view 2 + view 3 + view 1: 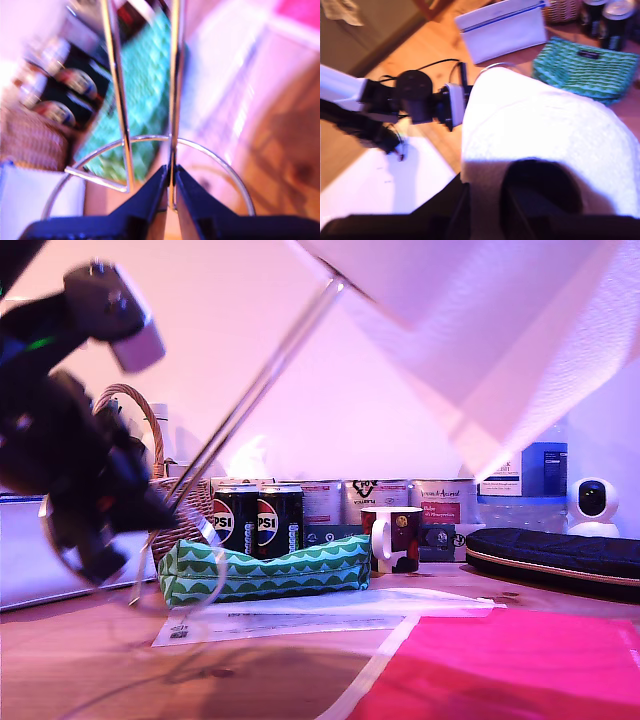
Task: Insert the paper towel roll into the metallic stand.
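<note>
My first gripper (169,192) has its jaws shut tight on the metallic stand (172,75), down low where the tall rod meets the round ring base. In the exterior view this arm is at the left, and it holds the stand up off the table (120,670), tipped so the rod slants up toward the exterior view's right.

My second gripper (485,210) holds the paper towel roll (540,125). Its jaws are closed on the roll's end, with one jaw on the outside and, it looks like, one inside the hole. In the exterior view the roll (480,330) fills the top right, high in the air, and the top of the rod goes right into its end. So I think the roll is just starting to slide onto the stand.

What could go wrong? Both things hang in the air, and each arm holds just one. If the roll is not lined up with the rod, it could jam or bend the thin wire. A hard push could make the stand twist or slip out of the narrow jaws. The soft paper could also snag and tear.

Below them sit a green patterned pouch (265,573), two Pepsi cans (258,522) and a mug (392,538). A dropped stand could knock them over.
</note>
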Action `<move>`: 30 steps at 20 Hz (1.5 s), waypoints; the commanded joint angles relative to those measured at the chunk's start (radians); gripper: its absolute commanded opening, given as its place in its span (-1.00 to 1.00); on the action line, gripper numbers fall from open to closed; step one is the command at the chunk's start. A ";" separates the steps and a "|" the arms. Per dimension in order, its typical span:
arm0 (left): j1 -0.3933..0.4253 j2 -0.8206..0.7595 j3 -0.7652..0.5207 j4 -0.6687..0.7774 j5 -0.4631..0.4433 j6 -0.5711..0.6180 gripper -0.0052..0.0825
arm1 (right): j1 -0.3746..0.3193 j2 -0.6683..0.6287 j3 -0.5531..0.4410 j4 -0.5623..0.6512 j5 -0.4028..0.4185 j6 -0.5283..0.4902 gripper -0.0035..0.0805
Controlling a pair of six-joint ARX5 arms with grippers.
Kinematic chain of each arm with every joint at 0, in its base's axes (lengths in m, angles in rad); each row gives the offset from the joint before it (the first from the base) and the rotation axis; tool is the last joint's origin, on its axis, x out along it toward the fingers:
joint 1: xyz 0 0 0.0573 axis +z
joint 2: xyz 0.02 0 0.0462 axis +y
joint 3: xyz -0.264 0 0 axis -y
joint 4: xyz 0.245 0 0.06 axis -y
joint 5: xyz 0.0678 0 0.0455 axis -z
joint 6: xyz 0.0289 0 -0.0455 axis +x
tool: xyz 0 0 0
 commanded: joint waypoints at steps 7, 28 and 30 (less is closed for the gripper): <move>-0.009 -0.010 0.010 0.108 0.143 -0.127 -0.93 | 0.032 0.115 0.015 0.011 0.014 0.005 -0.94; 0.063 0.414 0.010 0.495 0.487 -0.615 -0.93 | 0.172 0.349 0.129 0.008 0.434 0.019 -0.94; 0.074 0.459 0.010 0.511 0.497 -0.626 -0.93 | 0.189 0.394 0.129 0.006 0.467 0.019 -0.94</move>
